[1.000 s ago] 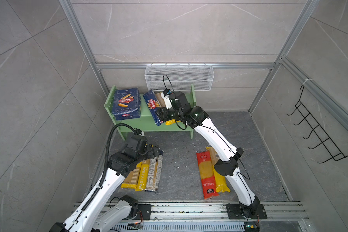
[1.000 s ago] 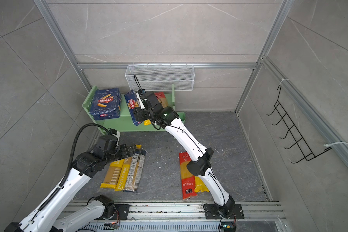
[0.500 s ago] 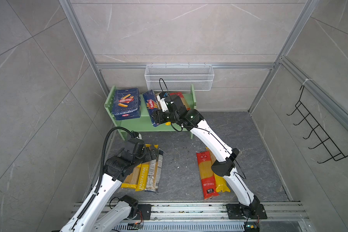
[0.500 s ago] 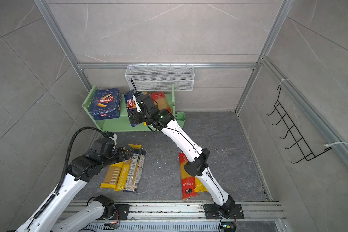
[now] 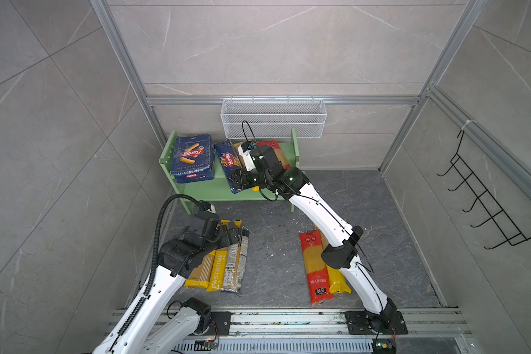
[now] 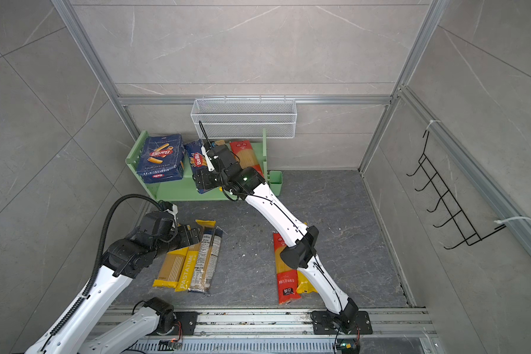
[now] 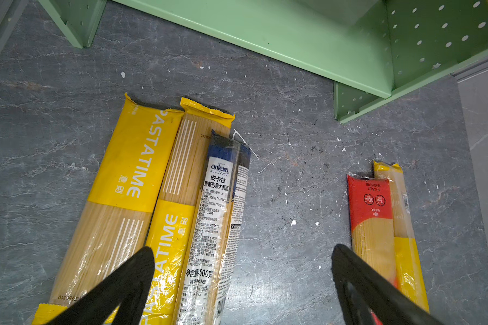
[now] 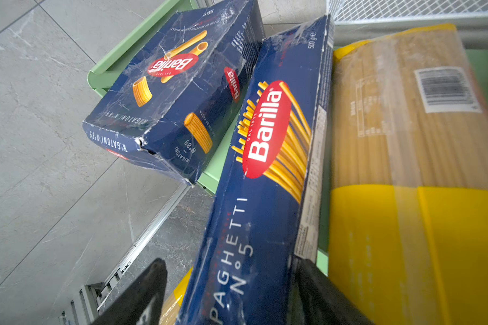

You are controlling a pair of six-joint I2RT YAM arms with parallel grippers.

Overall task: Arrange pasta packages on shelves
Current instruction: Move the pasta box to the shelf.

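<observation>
My right arm stretches out over the green shelf (image 5: 210,191). Its gripper (image 8: 231,264) is spread loosely round the blue spaghetti box (image 8: 265,168), with one finger against the box's edge and the other clear of it, and the box lies on the top board between the rigatoni boxes (image 5: 192,156) and a yellow-ended bag (image 8: 406,140). My left arm bends low over the desk (image 7: 293,112), its gripper (image 7: 243,251) wide and empty above three spaghetti bags (image 7: 181,174) lying side by side. In both top views my wrist hides the right gripper's fingers, and the right wrist view cuts off the box's near end.

Right pincer (image 6: 200,183) at the Barilla spaghetti box (image 6: 197,159) on the green shelf (image 6: 166,191) — left pincer (image 6: 193,235) over three spaghetti bags (image 6: 193,266).
</observation>
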